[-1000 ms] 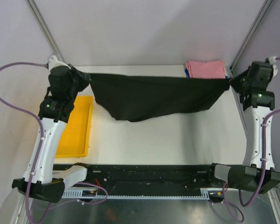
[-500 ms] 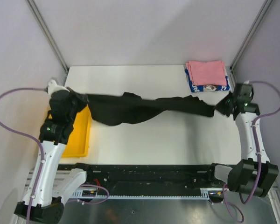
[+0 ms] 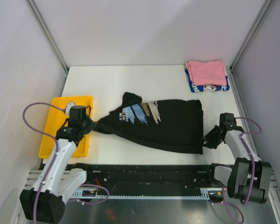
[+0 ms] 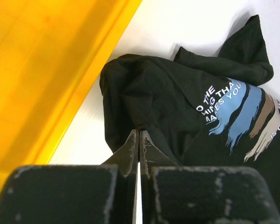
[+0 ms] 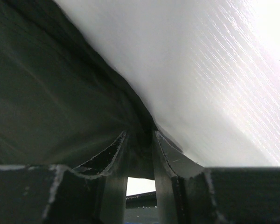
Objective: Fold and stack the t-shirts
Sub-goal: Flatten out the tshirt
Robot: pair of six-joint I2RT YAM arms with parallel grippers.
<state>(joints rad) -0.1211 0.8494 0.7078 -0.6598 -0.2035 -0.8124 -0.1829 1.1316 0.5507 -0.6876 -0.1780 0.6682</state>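
On the white tabletop [image 3: 130, 79], a black t-shirt [image 3: 172, 128] lies print-up beside a yellow tray [image 3: 53, 121]. A folded pink shirt [image 3: 205, 72] tops a blue-and-white shirt [image 3: 210, 87] far right. Left tool [image 3: 90, 126] clamps the black shirt's bunched end; right tool [image 3: 207, 141] stands slightly apart around its hem.

Top external: fixed high, behind arm bases, faces down and toward far side; whole tabletop [image 3: 144, 84] covered, from distance.
Left wrist: close, low over near-left area, looks rightward past left gripper [image 4: 139, 135]; yellow tray [image 4: 42, 70] along frame's left.
Right wrist: very close, almost at tabletop level, looks leftward past right gripper [image 5: 140, 137].
Shared: black t-shirt [image 3: 172, 130] in all three; tray in top and left wrist.
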